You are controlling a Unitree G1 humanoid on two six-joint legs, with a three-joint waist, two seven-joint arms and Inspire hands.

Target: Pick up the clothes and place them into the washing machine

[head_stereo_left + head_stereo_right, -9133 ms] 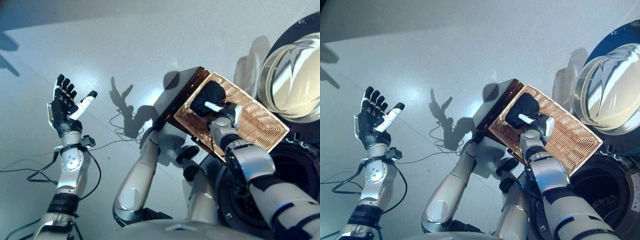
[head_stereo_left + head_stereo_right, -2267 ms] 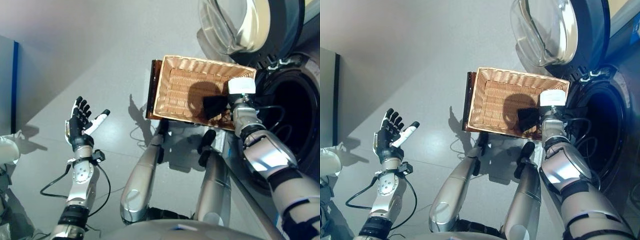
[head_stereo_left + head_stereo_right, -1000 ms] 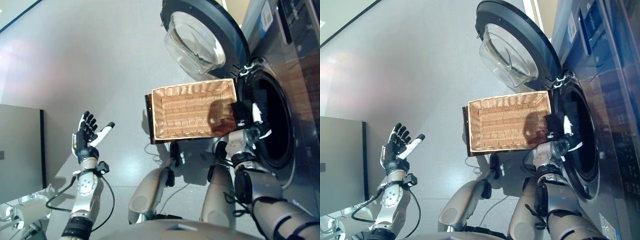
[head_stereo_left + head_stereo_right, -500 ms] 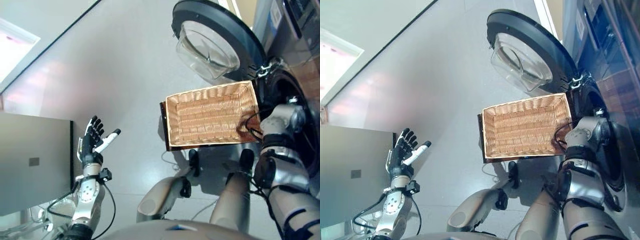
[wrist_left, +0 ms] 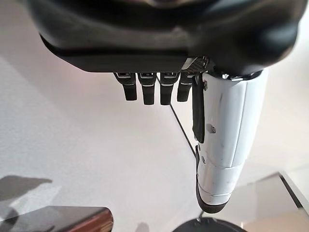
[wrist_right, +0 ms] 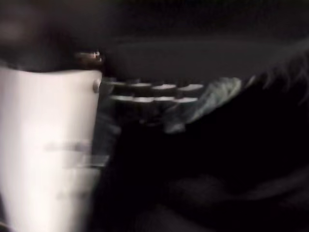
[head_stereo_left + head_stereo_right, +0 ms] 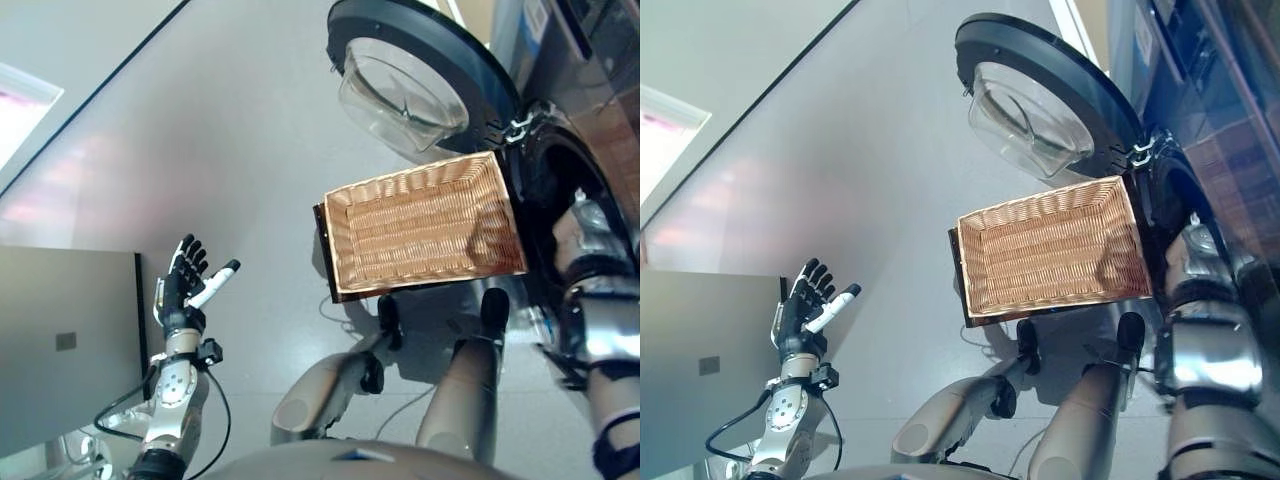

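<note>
The wicker basket (image 7: 425, 225) lies empty on the low dark brown box (image 7: 322, 250) beside the washing machine. The machine's round door (image 7: 410, 90) stands open and the dark drum opening (image 7: 560, 180) is at the right. My right arm (image 7: 590, 235) reaches into the drum past the wrist. In the right wrist view my right hand (image 6: 48, 145) is in the dark of the drum; I cannot tell the dark garment from the surroundings there. My left hand (image 7: 185, 290) is open and empty, raised over the floor at the left, and shows in its wrist view (image 5: 159, 34).
A grey flat panel (image 7: 60, 340) stands at the left edge next to my left hand. The open door (image 7: 1040, 100) juts out over the floor behind the basket. Bare grey floor (image 7: 200, 150) lies between the panel and the basket.
The right hand, which held the dark garment at the drum's mouth a second ago, has gone deeper into the drum. The camera has shifted. The left hand stays raised.
</note>
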